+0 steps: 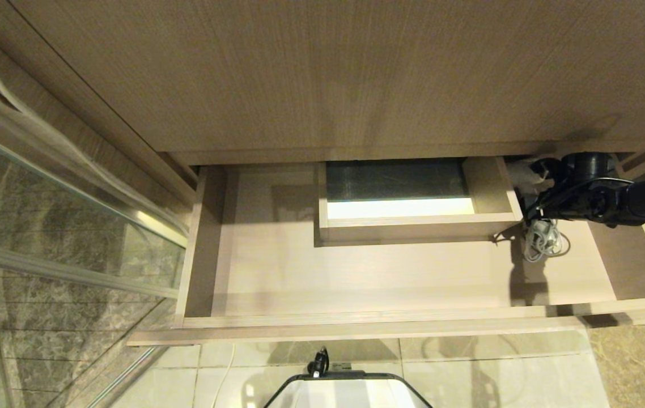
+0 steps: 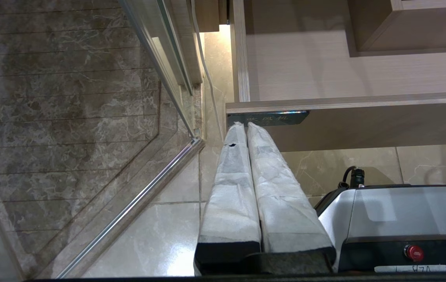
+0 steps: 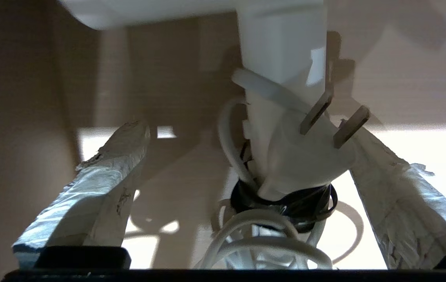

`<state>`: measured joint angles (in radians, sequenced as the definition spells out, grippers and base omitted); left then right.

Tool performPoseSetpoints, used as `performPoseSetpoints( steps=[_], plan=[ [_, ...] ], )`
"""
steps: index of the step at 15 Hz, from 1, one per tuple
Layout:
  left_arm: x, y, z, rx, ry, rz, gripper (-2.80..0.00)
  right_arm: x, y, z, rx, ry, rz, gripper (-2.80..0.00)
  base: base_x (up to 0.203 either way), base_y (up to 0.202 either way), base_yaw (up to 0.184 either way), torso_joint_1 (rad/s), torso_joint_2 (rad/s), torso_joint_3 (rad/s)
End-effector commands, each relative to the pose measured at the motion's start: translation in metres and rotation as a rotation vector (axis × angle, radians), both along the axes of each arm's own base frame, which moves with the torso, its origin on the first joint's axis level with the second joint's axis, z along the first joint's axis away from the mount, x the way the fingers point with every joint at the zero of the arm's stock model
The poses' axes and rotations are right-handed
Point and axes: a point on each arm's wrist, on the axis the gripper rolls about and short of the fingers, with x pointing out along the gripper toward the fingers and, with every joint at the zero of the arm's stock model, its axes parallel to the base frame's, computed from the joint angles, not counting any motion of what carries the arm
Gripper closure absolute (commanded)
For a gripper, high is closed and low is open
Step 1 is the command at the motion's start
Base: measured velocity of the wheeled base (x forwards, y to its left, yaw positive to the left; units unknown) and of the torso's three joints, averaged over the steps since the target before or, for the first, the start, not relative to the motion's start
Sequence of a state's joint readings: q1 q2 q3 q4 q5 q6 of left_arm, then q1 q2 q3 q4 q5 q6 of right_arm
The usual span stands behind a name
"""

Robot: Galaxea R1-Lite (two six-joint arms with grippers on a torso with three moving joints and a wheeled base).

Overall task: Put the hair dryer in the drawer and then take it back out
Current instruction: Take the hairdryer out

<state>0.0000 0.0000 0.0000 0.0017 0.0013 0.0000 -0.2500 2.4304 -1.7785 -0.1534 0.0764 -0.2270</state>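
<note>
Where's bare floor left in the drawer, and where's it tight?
Free: the drawer floor from its left wall to the boxed cutout, and the strip between cutout and front panel. Crowded: the right end, where the open right gripper straddles the hair dryer and bundled cord.

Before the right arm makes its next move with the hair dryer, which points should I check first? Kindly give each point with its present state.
1. Drawer pulled fully out: ok.
2. Hair dryer inside the drawer, at its right end beside the boxed cutout: ok.
3. Right gripper open, fingers standing on both sides of the dryer's handle and plug: ok.
4. Fingers free of the dryer: cannot tell; one finger is very near the plug.
5. Bundled cord lying wholly on the drawer floor: ok.
6. Left gripper shut and parked below the drawer front, near the dark label: ok.
</note>
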Motion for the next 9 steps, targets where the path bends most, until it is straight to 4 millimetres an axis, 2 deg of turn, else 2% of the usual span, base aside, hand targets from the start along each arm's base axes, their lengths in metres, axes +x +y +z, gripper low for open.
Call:
performPoseSetpoints(
  steps=[1, 6, 7, 8, 9],
  plan=[
    [0.000, 0.000, 0.000, 0.000, 0.000, 0.000, 0.00, 0.003, -0.004, -0.011, 0.003, 0.015, -0.005, -2.80, 0.000, 0.000, 0.000, 0.000, 0.00, 0.000],
    [0.000, 0.000, 0.000, 0.000, -0.001, 0.000, 0.00, 0.007, -0.011, -0.020, 0.007, 0.022, -0.015, -2.80, 0.000, 0.000, 0.000, 0.000, 0.00, 0.000],
    [0.000, 0.000, 0.000, 0.000, 0.000, 0.000, 0.00, 0.007, -0.011, -0.021, 0.007, 0.022, -0.015, -0.44, 0.000, 0.000, 0.000, 0.000, 0.00, 0.000],
    [0.000, 0.000, 0.000, 0.000, 0.000, 0.000, 0.00, 0.008, -0.011, -0.022, 0.008, 0.020, -0.009, 0.00, 0.000, 0.000, 0.000, 0.000, 0.00, 0.000],
    [0.000, 0.000, 0.000, 0.000, 0.000, 0.000, 0.00, 0.009, -0.011, -0.023, 0.007, 0.023, 0.000, 0.00, 0.000, 0.000, 0.000, 0.000, 0.00, 0.000]
  ],
)
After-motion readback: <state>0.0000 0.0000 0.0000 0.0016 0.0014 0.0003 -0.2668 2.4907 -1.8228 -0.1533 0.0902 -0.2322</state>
